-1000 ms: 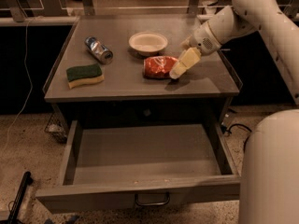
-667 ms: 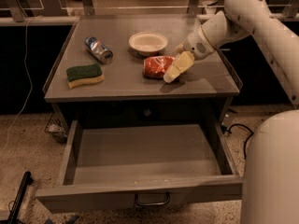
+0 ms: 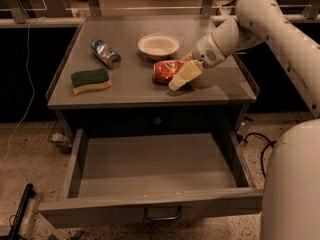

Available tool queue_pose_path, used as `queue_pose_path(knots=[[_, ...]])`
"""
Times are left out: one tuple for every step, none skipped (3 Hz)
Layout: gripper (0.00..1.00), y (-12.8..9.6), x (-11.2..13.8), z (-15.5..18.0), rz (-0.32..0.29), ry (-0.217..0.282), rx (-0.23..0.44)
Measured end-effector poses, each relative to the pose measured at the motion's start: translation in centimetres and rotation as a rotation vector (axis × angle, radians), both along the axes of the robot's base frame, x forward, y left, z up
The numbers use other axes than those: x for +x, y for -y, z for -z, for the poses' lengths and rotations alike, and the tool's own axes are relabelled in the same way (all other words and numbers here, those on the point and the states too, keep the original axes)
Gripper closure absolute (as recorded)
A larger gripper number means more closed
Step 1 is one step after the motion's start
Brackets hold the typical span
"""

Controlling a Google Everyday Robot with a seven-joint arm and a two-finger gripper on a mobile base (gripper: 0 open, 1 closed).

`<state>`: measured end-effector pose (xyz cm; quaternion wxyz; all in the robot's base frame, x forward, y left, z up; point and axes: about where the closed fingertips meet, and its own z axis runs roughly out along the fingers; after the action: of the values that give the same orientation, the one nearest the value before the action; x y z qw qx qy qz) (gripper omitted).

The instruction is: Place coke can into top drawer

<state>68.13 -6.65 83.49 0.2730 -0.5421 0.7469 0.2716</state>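
The coke can [image 3: 164, 70], red-orange and dented, lies on its side on the cabinet top [image 3: 220, 86], right of centre. My gripper [image 3: 181, 75] reaches down from the right and sits against the can's right end, partly covering it. The can rests on the surface. The top drawer [image 3: 155, 166] is pulled wide open below the cabinet top, and nothing lies in it. Its curved handle [image 3: 162, 216] shows on the front.
A white bowl [image 3: 158, 45] stands just behind the coke can. A silver-and-blue can [image 3: 105, 53] lies at the back left, and a green-and-yellow sponge [image 3: 90, 80] lies at the front left. My white arm [image 3: 270, 19] spans the right side. A cable [image 3: 257, 139] runs over the floor at the right.
My gripper has moved left and slightly down, from beside the coke can's right end to close against it. The can and the drawer have not moved.
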Motion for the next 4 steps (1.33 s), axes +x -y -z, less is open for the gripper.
queue_pose_path(knots=[[0.49, 0.0, 0.0, 0.0, 0.0, 0.0, 0.0], [0.72, 0.0, 0.0, 0.0, 0.0, 0.0, 0.0], [0.95, -0.01, 0.0, 0.01, 0.0, 0.0, 0.0], [1.0, -0.08, 0.06, -0.06, -0.002, 0.0, -0.003]])
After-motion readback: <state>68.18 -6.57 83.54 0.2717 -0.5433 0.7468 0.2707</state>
